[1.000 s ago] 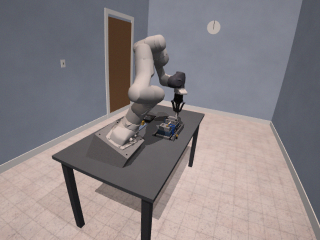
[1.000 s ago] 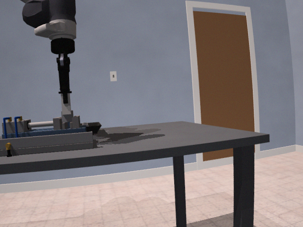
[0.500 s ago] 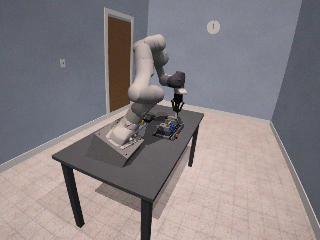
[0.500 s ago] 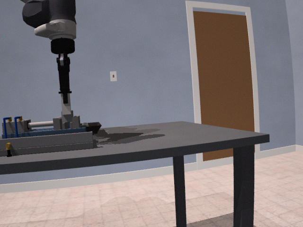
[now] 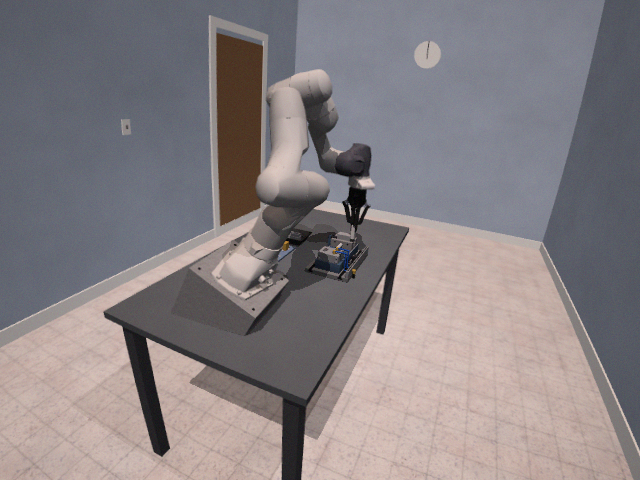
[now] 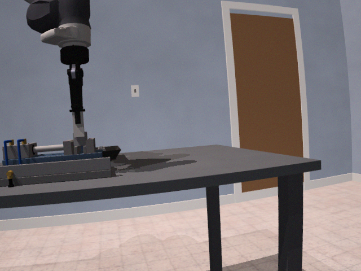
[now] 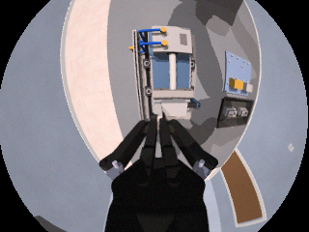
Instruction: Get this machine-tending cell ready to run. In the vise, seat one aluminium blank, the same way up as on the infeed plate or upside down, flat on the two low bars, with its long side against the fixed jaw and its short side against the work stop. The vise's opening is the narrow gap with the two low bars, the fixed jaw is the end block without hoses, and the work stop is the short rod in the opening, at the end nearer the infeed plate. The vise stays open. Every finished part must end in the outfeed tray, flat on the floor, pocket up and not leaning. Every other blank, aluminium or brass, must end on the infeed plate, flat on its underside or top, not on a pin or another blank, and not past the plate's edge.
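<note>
Fingers [image 6: 79, 132] closed on a grey blank, tips down in vise [image 6: 87, 144] opening

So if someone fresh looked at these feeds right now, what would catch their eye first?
Probably the big white arm bent over the far end of the dark table, its gripper pointing straight down with fingers shut on a grey blank, the tips at the vise. Next, the vise's blue hoses and the brown door in the blue wall.
</note>
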Robot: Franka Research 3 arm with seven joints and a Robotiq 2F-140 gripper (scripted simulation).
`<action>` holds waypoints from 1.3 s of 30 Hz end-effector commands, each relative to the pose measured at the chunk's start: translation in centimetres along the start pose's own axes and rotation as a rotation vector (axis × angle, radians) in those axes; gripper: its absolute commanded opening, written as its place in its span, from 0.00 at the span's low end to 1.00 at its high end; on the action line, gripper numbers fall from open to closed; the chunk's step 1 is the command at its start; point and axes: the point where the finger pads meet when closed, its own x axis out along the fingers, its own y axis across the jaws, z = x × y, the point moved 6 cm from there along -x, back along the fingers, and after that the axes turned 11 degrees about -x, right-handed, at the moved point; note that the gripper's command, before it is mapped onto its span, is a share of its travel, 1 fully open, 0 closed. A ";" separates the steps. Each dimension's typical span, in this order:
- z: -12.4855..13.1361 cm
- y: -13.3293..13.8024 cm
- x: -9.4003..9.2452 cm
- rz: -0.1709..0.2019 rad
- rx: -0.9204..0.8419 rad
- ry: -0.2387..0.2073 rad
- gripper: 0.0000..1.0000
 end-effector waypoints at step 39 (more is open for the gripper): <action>-0.1 -0.6 -3.8 0.002 -0.002 0.000 0.00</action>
